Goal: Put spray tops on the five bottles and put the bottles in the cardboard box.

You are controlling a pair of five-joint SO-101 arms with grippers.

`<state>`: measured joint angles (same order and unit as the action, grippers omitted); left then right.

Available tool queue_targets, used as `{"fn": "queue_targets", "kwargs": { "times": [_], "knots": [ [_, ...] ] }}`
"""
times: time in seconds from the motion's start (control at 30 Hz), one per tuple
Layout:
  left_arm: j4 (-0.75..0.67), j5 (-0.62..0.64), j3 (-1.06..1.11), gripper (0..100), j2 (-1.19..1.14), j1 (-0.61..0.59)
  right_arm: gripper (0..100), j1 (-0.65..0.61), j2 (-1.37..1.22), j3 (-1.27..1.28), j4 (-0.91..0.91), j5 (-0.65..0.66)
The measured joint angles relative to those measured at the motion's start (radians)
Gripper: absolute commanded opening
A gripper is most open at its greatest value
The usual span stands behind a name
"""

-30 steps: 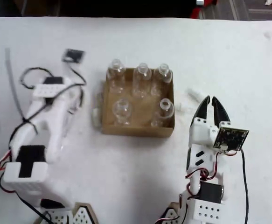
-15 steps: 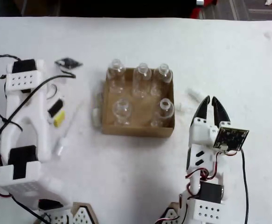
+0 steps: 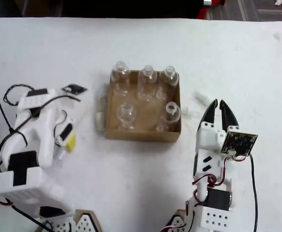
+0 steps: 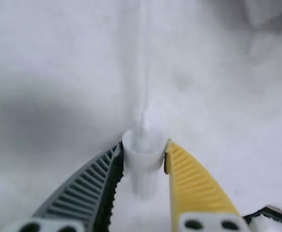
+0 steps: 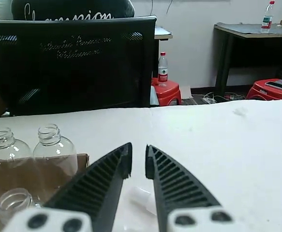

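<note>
Here, five clear plastic bottles [image 3: 126, 114] stand in one brown cardboard box [image 3: 143, 133]. The left wrist view shows the left hand [image 4: 143, 148] pinching one white spray top [image 4: 141, 158]; the right hand [image 5: 138, 154] is a little spread

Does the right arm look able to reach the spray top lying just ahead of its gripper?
Probably yes. The spray top lies on bare table just ahead of the right gripper, beside the cardboard box, with nothing between them; the jaws stand slightly apart.
</note>
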<state>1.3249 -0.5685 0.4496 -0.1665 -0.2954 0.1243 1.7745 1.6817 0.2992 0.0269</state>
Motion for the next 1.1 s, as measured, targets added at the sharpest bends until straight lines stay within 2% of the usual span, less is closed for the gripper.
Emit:
{"fn": "queue_targets", "kwargs": {
  "times": [0.23, 0.37, 0.43, 0.63, 0.93, 1.1],
  "knots": [
    [-0.089, 0.069, 0.081, 13, 0.014, -0.002, 3.9, 0.000, 0.000, 0.000, 0.000, 0.000],
    [-0.140, 0.152, 0.118, 1, 0.032, 0.003, 3.9, 0.000, 0.000, 0.000, 0.000, 0.002],
    [-0.141, 0.161, 0.118, 4, 0.032, 0.011, 3.9, 0.000, 0.000, 0.000, 0.000, 0.003],
    [-0.141, 0.190, 0.118, 2, 0.032, 0.014, 3.9, 0.000, 0.000, 0.000, 0.000, 0.003],
    [-0.077, 0.410, -0.017, 2, 0.028, -0.051, 3.9, 0.000, 0.000, 0.000, 0.000, 0.003],
    [-0.017, 0.631, -0.157, 2, 0.028, -0.104, 3.9, 0.000, 0.000, 0.000, 0.000, 0.003]
  ]
}}
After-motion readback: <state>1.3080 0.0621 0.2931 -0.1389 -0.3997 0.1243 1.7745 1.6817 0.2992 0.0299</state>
